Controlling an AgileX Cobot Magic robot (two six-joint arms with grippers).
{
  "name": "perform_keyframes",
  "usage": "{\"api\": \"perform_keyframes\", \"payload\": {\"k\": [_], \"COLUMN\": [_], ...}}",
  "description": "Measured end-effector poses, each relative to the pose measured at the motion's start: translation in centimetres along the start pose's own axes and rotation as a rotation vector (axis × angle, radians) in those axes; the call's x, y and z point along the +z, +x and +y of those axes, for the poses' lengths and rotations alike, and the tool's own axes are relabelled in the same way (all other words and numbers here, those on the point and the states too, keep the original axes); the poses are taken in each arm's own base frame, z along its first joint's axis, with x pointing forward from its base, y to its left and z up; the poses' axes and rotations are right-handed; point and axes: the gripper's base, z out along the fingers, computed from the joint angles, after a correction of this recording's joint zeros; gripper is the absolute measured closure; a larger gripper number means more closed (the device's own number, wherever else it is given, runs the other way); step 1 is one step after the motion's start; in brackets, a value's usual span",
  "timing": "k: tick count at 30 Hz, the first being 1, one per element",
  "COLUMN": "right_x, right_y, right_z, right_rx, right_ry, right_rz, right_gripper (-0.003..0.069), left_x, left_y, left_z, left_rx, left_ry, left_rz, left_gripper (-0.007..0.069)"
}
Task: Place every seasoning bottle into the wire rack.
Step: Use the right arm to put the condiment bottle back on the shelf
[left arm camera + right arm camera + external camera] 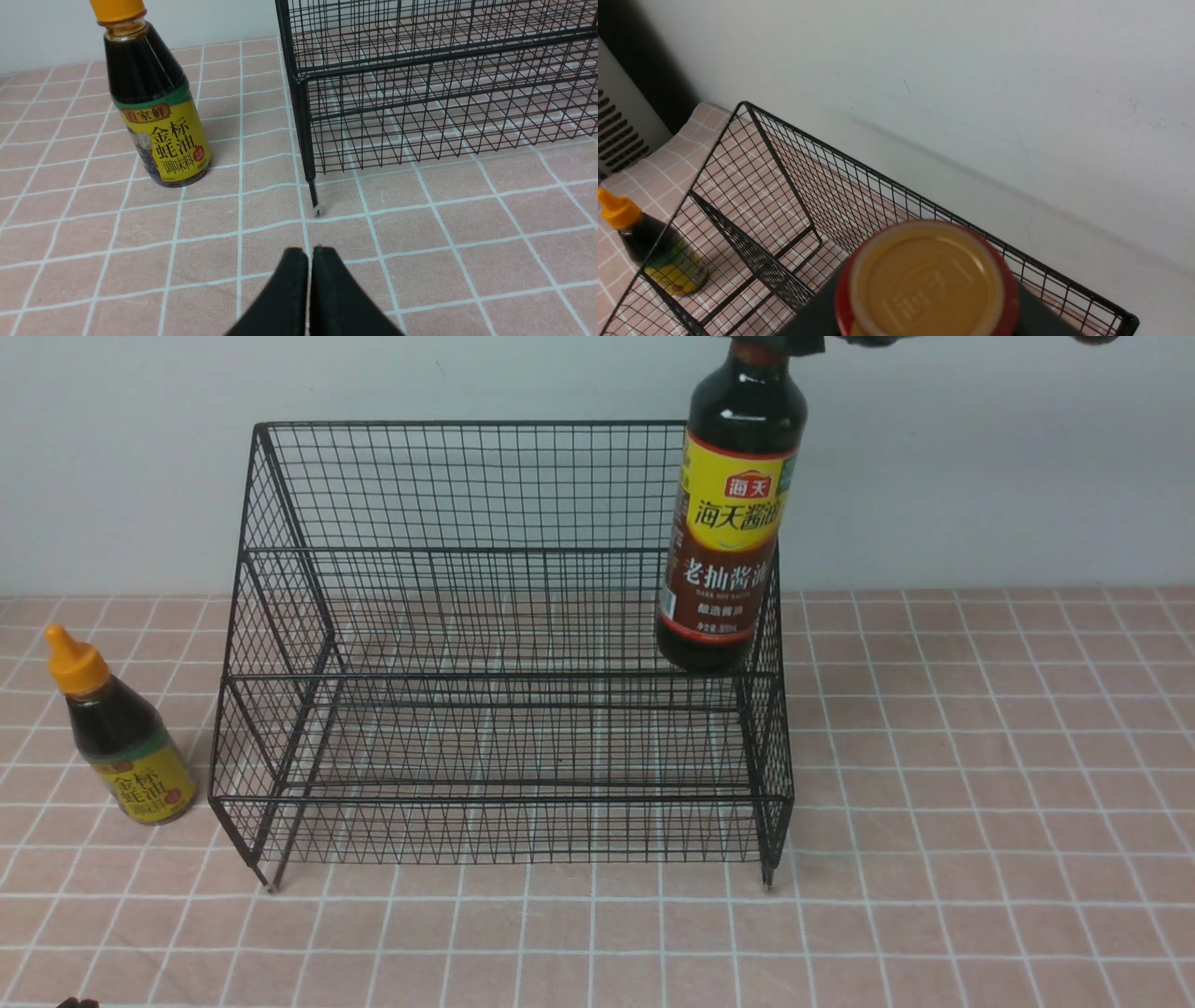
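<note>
wire rack [504, 550]: black metal mesh; tall bottle [738, 504]: glossy; tablecloth [980, 803]: matt cloth

A black wire-mesh stepped rack [467, 425] stands midway across the pink checked counter [980, 803]. A short orange-capped dark bottle [126, 747] stands on the counter just left of it. A tall yellow-labelled dark bottle [728, 541] hangs upright above its right end.

Plain pale wall [980, 457] across the upper frame, evenly lit. Below it, pink cloth [980, 803] with a white grid fills the lower frame. The right wrist view catches a pale vented panel [616, 135] beside a dark gap.
</note>
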Motion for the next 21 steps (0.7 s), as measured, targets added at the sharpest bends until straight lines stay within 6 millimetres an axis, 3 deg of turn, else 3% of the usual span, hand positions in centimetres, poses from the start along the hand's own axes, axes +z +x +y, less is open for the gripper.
{"api": "perform_keyframes", "payload": {"k": [8, 21], "right_x": [1.5, 1.1], "right_y": [1.3, 3.3], "right_z": [-0.5, 0.0], "right_rx": [0.012, -0.077], "right_ry": [-0.015, -0.089], "right_rz": [0.062, 0.290], "right_gripper": [0.0387, 0.0388], "left_x": [0.0, 0.0], "left_y": [0.0, 0.0], "left_z": [0.0, 0.0], "left_rx": [0.000, 0.000], "left_ry": [0.000, 0.000], "left_rz": [0.000, 0.000], "left_gripper": [0.0631, 0.0631]}}
